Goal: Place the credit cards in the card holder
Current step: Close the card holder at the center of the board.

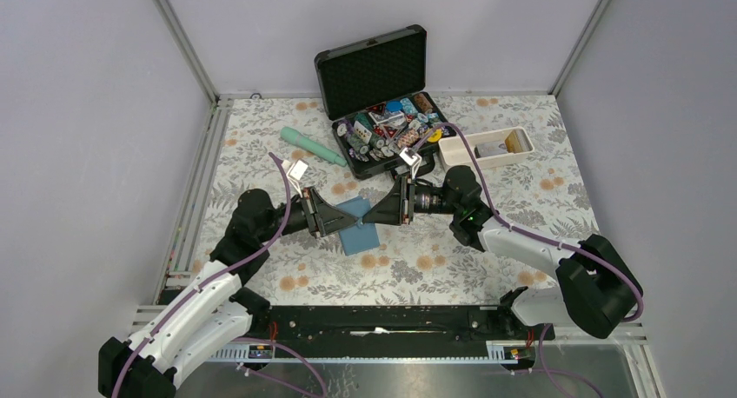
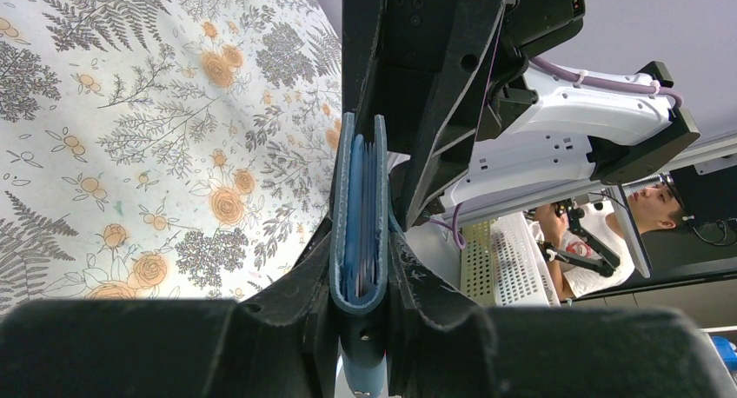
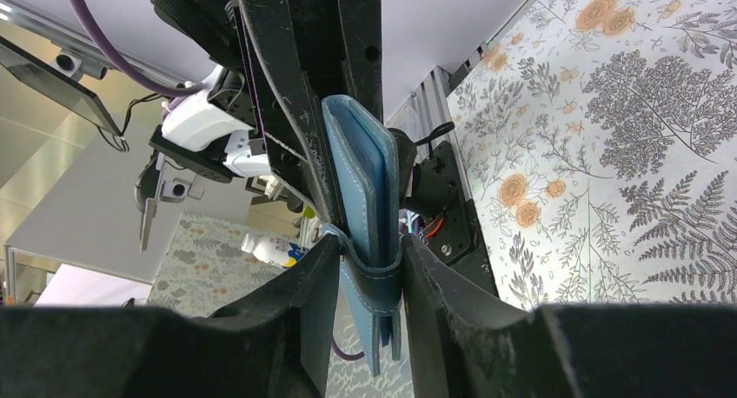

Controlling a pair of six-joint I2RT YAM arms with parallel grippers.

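Observation:
The teal-blue card holder [image 1: 357, 226] hangs folded over the middle of the flowered table, gripped from both sides. My left gripper [image 1: 335, 217] is shut on its left end and my right gripper [image 1: 375, 214] is shut on its right end. In the left wrist view the card holder [image 2: 360, 207] stands edge-on between the jaws of the left gripper [image 2: 361, 268], with thin card edges showing inside its lighter blue slots. In the right wrist view the card holder [image 3: 368, 181] fills the gap of the right gripper [image 3: 372, 259], a flap hanging below. Credit cards [image 1: 504, 142], grey and orange-gold, lie in the white tray.
A black foam-lined case [image 1: 374, 72] stands open at the back, full of colourful chips and small items. The white tray [image 1: 458, 157] sits just right of it. A teal cylinder [image 1: 313, 146] lies at the back left. Metal rails run along the left edge and the near edge.

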